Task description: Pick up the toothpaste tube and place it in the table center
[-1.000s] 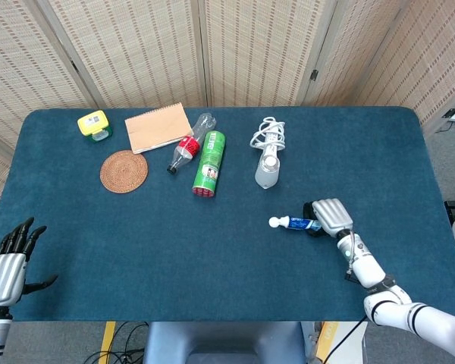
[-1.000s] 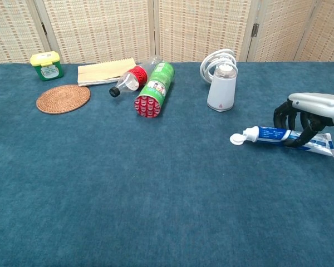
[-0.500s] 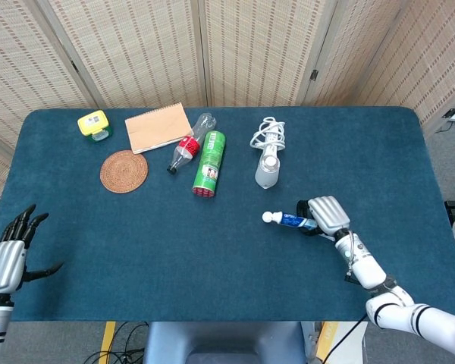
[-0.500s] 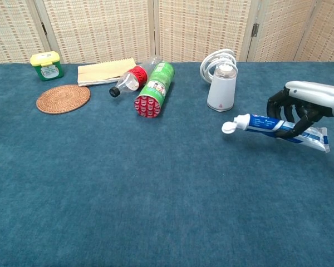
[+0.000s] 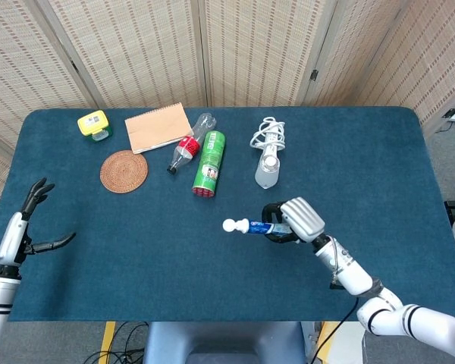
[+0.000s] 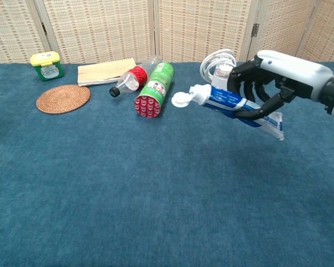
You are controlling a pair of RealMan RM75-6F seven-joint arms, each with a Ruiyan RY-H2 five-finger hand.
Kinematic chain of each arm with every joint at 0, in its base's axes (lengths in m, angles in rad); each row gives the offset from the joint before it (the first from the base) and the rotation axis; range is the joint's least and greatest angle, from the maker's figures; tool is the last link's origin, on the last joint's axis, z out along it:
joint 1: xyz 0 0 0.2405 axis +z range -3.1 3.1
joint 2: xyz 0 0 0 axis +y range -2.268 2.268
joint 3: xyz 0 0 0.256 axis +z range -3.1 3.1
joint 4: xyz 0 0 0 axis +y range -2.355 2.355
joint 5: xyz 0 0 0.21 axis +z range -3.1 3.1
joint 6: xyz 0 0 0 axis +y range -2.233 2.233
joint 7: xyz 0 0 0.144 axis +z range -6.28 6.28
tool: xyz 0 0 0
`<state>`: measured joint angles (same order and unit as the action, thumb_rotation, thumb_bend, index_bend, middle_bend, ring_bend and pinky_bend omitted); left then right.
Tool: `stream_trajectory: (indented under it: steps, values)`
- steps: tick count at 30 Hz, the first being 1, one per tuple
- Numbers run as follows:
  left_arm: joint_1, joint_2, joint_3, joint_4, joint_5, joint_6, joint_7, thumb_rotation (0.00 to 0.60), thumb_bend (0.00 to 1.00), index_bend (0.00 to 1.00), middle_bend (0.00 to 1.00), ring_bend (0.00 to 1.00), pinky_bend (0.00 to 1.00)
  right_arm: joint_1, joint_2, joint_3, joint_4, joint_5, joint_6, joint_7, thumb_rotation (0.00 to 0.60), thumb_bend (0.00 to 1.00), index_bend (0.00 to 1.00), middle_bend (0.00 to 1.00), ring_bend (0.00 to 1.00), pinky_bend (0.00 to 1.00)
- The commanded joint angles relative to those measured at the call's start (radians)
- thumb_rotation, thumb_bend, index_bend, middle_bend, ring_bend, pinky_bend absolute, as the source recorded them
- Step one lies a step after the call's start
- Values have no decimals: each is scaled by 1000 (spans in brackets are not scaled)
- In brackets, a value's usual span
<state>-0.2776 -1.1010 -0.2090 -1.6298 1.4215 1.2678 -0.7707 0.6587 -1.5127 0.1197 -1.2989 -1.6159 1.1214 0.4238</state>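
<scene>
Nearest the front edge of the desk [image 5: 136, 265], over by the left corner, the left hand [image 5: 19, 235] hovers with its fingers spread apart and nothing in them.

Further in, the right hand [image 6: 267, 83] has its dark fingers [image 6: 255, 89] curled around the toothpaste tube [image 6: 228, 103], which is up in the air over roughly the middle of the desk, slightly toward the right edge. White cap points at the left edge, crimped tail sticks out past the hand toward the right and sags a little.

Handling-wise I'd guess it's light, and the body is soft plastic, so squeezing hard would just dent it or push paste toward the cap. Skin looks glossy, so probably a bit slippery too. The wrap around the mid-body looks like the sensible spot: fatter and firmer than the flat tail, and balanced enough that the cap end doesn't dip much. It should lie flat once set down, though it might roll a bit.

Toward the far edge: a green can [image 5: 209, 163] and a plastic bottle [image 5: 188, 144] lying on their sides, a white appliance with coiled cord [image 5: 267, 155], woven coaster [image 5: 123, 171], notebook [image 5: 158, 127], and a small yellow box [image 5: 94, 123] near the far left corner.
</scene>
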Motion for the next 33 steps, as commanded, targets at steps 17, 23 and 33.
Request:
stream_trajectory:
  steps: [17,23,33]
  values:
    - [-149,-43,-30,-55,56,-108,-384,58,51,112,40,12,154,124,-169,64,-26,-27,52,69,600,569,726,642,624,724]
    - [-169,-86,-27,-68,46,-106,-369,57,49,109,40,12,154,159,-220,80,-17,-6,33,82,600,566,726,642,624,724]
    - [-203,-188,-35,-69,18,-99,-349,54,47,86,40,12,154,206,-304,110,42,30,22,99,600,556,727,642,625,724]
